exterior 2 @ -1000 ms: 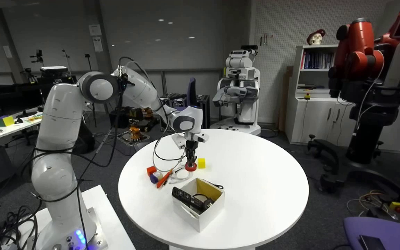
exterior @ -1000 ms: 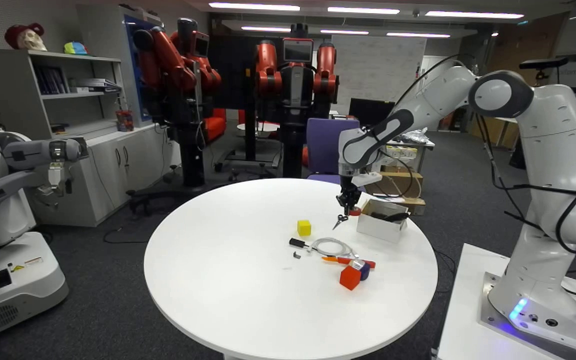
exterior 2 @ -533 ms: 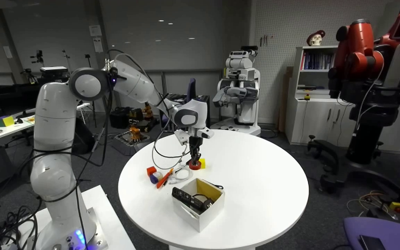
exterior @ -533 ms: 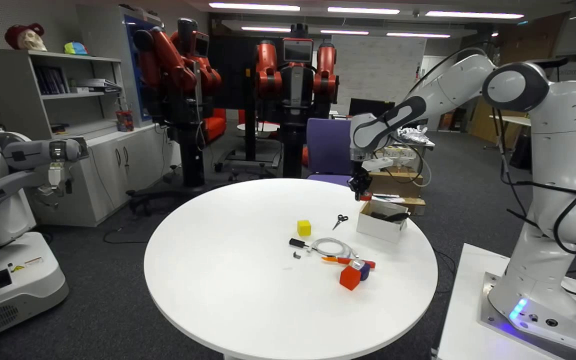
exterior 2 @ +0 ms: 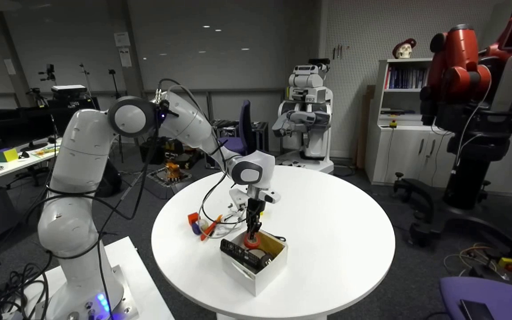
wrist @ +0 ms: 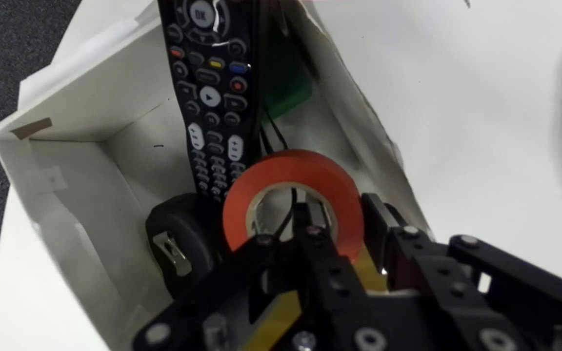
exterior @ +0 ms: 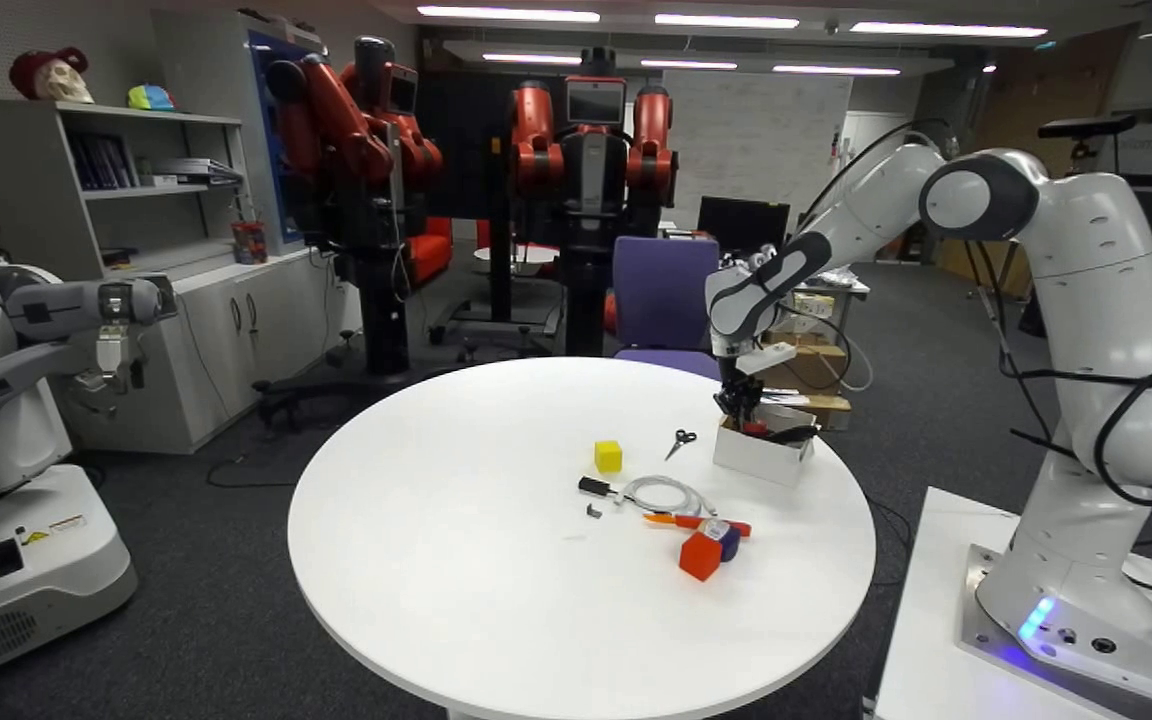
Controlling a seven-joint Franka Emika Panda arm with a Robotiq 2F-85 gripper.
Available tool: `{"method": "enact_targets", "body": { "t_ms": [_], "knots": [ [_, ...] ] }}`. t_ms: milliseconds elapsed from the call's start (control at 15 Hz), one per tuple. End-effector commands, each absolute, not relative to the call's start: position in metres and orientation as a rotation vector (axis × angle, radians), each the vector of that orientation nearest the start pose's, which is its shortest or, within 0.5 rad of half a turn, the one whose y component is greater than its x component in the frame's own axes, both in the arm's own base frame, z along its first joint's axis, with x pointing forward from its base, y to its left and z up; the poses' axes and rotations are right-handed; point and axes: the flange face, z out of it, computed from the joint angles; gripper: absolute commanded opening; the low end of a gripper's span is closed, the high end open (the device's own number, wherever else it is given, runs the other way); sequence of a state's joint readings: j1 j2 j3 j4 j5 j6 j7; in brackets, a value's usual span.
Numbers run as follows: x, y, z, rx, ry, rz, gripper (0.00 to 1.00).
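My gripper (wrist: 338,204) is opening around the wall of a red tape roll (wrist: 291,165), with one finger inside the ring and the other against its outside. The roll also shows at the fingertips in both exterior views (exterior: 755,428) (exterior 2: 251,242). The gripper points down into an open white box (exterior 2: 265,280), and the roll is within the box's opening. In the wrist view a black remote (wrist: 212,92) leans in the box beside the roll. A black object with a metal clip (wrist: 178,248) and a green object (wrist: 288,92) also lie in the box, partly hidden.
On the round white table (exterior: 456,600) are scissors (exterior: 682,440), a yellow cube (exterior: 608,456), a coiled white cable (exterior: 664,492), an orange-red tool (exterior: 696,522), a red cube (exterior: 701,555) and a blue roll (exterior: 729,540). A purple chair (exterior: 664,300) stands behind the table.
The gripper has carried the red tape roll from above the table beside the box to the box. After rising, it has come down into the box's opening.
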State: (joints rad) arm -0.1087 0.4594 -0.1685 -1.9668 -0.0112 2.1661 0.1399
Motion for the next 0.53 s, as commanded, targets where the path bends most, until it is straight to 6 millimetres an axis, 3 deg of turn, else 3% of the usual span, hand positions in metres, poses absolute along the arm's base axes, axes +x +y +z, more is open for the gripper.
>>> {"method": "enact_targets", "body": {
  "t_ms": [0,133,333,467],
  "knots": [
    [0.571,-0.163,0.218,-3.142,0.615,0.465,0.62],
    [0.572,-0.160,0.224,-3.143,0.596,0.462,0.76],
    [0.565,-0.151,0.257,-3.147,0.583,0.441,0.97],
    [0.557,-0.145,0.288,-3.162,0.566,0.412,1.00]
  ]
}}
